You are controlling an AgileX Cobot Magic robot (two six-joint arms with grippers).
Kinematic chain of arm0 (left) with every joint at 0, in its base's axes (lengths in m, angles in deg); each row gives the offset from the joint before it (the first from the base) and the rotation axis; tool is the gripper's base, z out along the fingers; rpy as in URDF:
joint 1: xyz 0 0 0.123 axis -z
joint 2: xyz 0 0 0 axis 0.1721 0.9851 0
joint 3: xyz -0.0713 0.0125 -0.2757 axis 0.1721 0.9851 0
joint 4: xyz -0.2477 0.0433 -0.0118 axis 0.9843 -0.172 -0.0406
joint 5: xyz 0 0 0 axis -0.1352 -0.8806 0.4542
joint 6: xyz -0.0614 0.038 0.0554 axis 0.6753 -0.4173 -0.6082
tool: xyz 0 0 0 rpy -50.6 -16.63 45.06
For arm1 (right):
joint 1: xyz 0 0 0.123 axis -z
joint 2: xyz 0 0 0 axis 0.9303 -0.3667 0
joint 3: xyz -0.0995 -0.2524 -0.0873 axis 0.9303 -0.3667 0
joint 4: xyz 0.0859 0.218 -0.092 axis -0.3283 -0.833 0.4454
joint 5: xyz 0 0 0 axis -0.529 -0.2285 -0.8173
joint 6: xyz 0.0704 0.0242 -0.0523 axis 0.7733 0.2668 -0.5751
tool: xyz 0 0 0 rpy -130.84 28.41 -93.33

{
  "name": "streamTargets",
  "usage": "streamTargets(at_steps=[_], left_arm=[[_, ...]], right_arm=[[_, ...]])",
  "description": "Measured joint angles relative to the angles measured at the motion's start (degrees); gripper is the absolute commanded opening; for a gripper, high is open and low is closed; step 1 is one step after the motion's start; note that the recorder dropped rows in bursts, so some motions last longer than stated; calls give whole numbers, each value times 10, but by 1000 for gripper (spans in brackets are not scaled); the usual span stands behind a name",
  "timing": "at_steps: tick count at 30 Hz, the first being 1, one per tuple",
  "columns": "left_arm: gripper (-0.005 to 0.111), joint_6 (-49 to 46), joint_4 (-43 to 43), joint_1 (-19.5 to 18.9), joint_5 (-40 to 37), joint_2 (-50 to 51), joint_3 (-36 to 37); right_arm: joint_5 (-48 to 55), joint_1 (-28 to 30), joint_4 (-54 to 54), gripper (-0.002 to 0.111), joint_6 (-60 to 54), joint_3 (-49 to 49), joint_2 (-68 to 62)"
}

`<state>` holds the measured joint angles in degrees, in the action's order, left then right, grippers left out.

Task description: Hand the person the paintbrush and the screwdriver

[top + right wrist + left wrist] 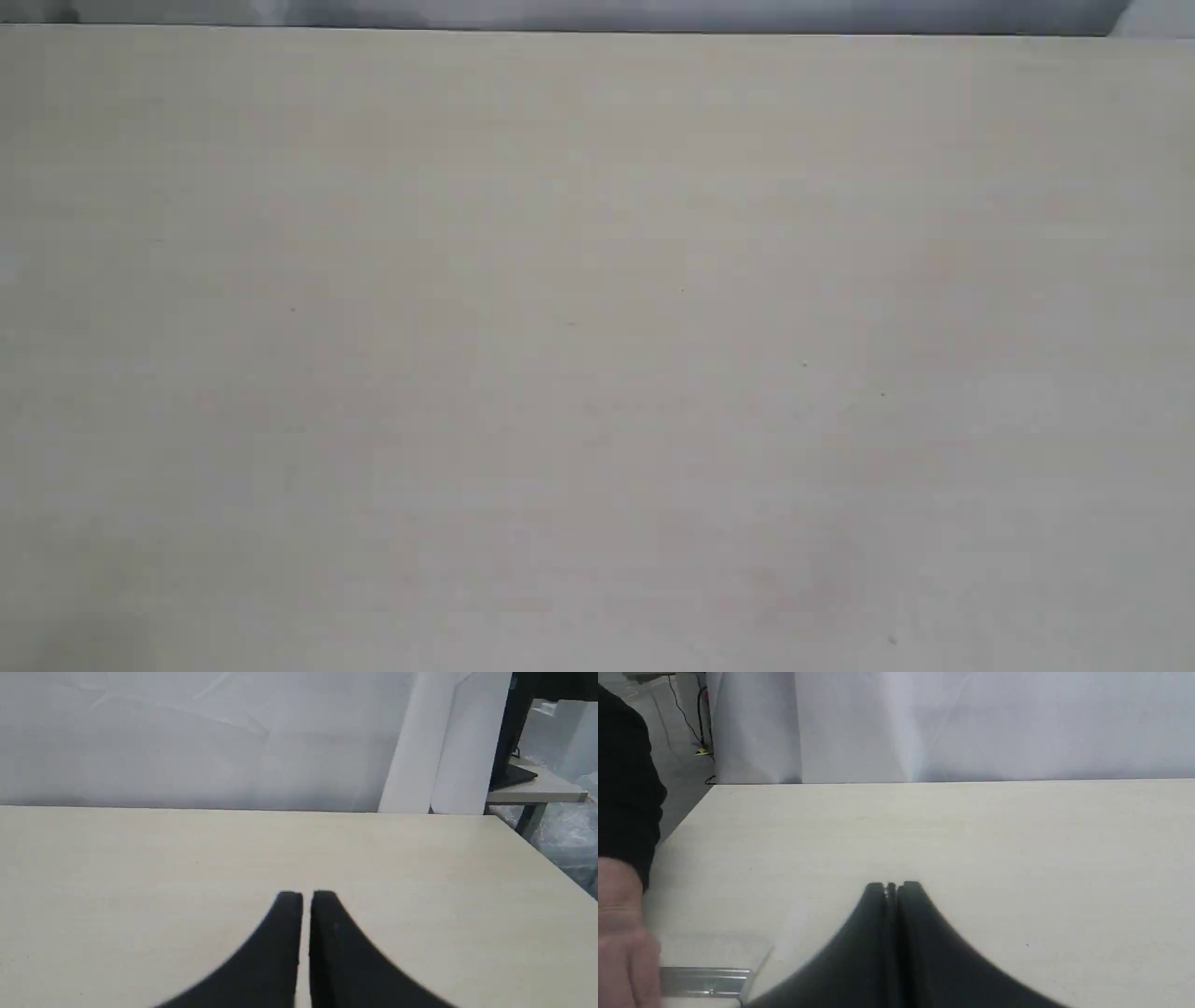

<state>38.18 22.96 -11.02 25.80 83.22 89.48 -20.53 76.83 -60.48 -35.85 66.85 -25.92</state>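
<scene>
In the left wrist view a clear plastic tray lies low on the pale table. Its clear, shiny rim and side show. The person's hand, in a black sleeve, rests on the tray. My left gripper is shut with nothing in it, apart from the tray. My right gripper is shut too, with only a hairline gap and nothing held, over bare table. The screwdriver is out of view. The exterior view shows only tabletop, no grippers.
A white curtain hangs behind the table's far edge. Cables lie on the floor past one table corner. In the right wrist view a small side table with a black stand sits beyond the other corner.
</scene>
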Motion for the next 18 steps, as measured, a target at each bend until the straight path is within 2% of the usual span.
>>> streamTargets(at_steps=[10, 18], left_arm=[[0, 0, 0, 0, 0, 0, 0], [0, 0, 0, 0, 0, 0, 0]], right_arm=[[1, 0, -2, 5, 0, -71, 0], [0, 0, -30, 5, -43, -83, 0]])
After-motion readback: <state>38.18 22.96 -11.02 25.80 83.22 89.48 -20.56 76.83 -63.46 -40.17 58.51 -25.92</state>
